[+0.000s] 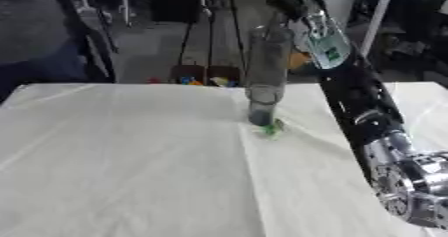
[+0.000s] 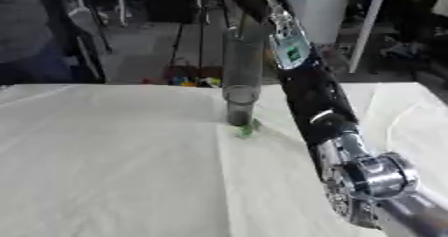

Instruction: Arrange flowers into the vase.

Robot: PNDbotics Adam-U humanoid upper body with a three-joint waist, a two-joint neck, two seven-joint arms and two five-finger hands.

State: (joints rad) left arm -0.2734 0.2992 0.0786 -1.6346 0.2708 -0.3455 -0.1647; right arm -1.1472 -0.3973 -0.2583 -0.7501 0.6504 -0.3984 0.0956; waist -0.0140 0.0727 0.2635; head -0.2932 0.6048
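The vase [image 1: 265, 76], a tall clear tube, stands upright on the white cloth [image 1: 122, 156] near the far edge of the table, about mid-width. A small green bit [image 1: 274, 128] lies touching its base on the right. My right arm [image 2: 319, 111] reaches past the vase's right side toward the far end. My hand there is hidden, so I cannot tell how my fingers stand.

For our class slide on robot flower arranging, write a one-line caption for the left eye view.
Tall clear glass vase on a white tablecloth, a small green piece at its base, black-and-silver right arm reaching beyond.
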